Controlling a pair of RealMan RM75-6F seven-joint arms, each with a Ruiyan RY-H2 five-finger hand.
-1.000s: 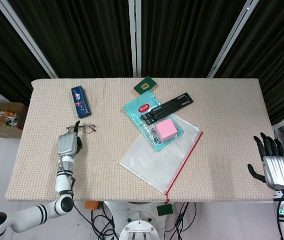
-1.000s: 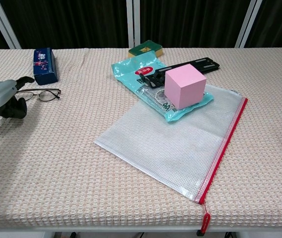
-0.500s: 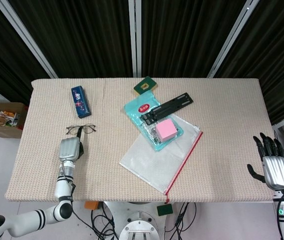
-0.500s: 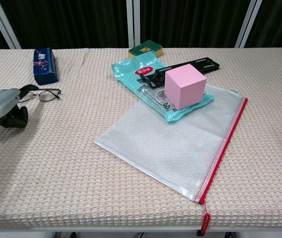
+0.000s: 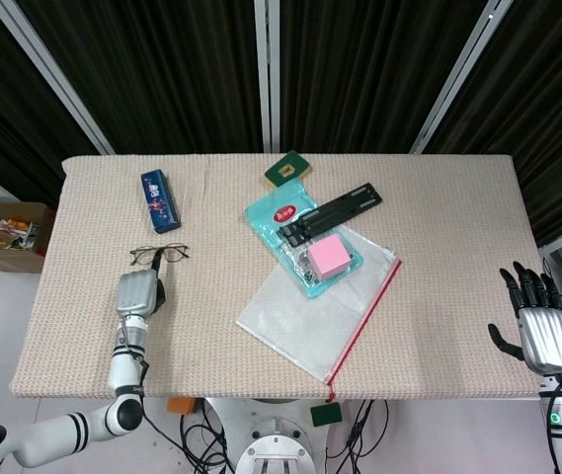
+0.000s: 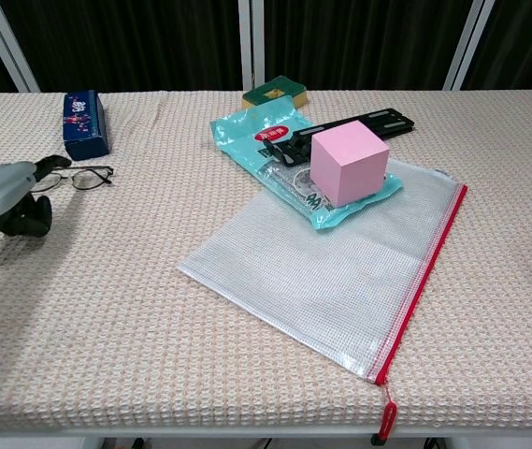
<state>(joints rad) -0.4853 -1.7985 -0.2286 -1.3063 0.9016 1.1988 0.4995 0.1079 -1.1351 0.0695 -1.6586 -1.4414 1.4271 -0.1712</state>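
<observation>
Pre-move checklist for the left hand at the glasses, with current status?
1. Left hand beside the glasses: ok, just short of them.
2. Left hand holding nothing: ok, nothing seen in it.
3. Fingers clear of the frame: cannot tell, they overlap in the chest view.
4. Glasses flat on the table, folded: ok.
5. Blue box out of the way: ok, it lies beyond the glasses.
6. Right hand parked off the table edge, fingers apart: ok.
</observation>
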